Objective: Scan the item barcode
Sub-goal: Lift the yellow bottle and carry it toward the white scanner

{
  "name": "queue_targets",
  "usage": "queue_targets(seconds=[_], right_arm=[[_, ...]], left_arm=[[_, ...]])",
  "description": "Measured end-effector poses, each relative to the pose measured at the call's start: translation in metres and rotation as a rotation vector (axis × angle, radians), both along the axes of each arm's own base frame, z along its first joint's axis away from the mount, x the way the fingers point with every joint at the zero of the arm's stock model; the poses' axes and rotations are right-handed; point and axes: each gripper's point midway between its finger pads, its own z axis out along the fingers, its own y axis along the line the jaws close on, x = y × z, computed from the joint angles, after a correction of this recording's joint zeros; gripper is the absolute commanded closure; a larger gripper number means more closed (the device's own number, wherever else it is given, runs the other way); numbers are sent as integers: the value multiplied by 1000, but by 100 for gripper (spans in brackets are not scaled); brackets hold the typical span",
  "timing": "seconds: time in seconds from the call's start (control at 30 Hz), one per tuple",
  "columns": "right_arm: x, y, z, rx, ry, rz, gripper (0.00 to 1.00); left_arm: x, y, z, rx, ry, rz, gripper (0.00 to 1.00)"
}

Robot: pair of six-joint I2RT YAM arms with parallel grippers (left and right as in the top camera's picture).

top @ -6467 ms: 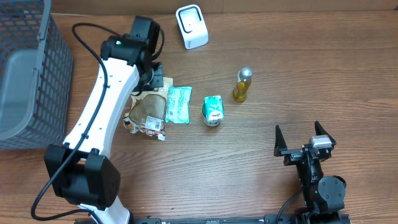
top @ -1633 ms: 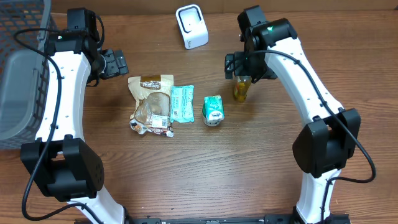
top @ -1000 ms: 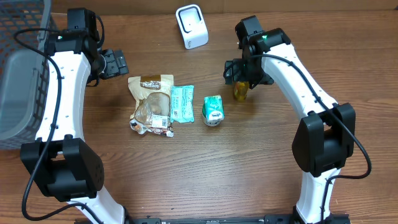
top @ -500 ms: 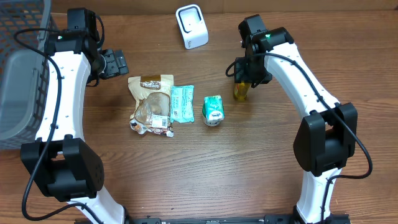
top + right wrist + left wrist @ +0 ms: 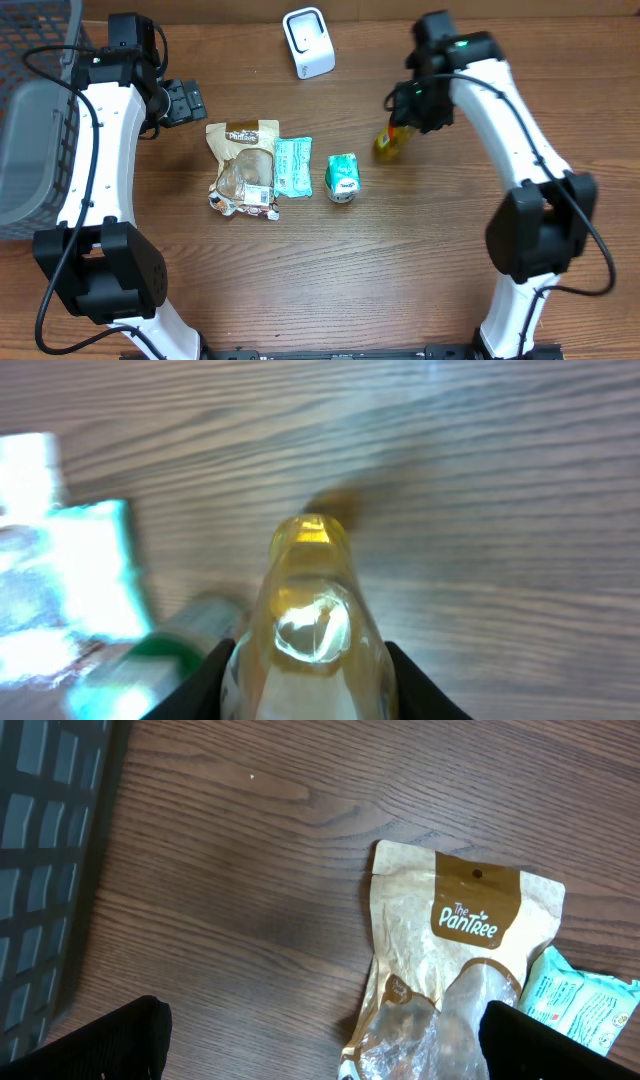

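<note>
A small yellow bottle (image 5: 388, 144) hangs tilted over the table right of centre, with my right gripper (image 5: 412, 110) shut on its upper part. From the right wrist the bottle (image 5: 312, 622) fills the space between the two black fingers (image 5: 212, 682), its base pointing away. The white barcode scanner (image 5: 308, 42) stands at the back, to the left of the bottle. My left gripper (image 5: 190, 103) is open at the far left above bare wood, with nothing in it; the brown pouch lies to its right.
A brown "The Pantree" pouch (image 5: 240, 165) (image 5: 455, 935), a teal packet (image 5: 291, 165) and a green-and-white can (image 5: 343, 178) lie in a row left of centre. A grey mesh basket (image 5: 45, 110) takes up the far left edge.
My right gripper has closed on the yellow bottle and swung to the right, tipping the bottle off its upright stand. The left arm has moved to the left.
</note>
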Motion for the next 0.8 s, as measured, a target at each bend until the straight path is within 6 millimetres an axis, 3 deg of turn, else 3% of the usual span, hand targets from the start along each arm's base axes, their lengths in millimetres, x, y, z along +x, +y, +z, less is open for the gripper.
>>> queue_targets(seconds=[0.03,0.17,0.3,0.4,0.57,0.8], right_arm=[[-2,-2,10,57,-2,4,76],[-25,-8,81,397,-56,70,76],[-52,-4,122,636,-60,147,75],[-69,-2,136,740,-52,206,72],[-72,7,145,787,-112,299,73],[-93,54,146,809,-71,440,73]], left_arm=[[0,0,0,0,0,0,0],[0,0,0,0,0,0,0],[0,0,0,0,0,0,1],[0,0,0,0,0,0,0],[0,0,0,0,0,0,0],[0,0,0,0,0,0,1]])
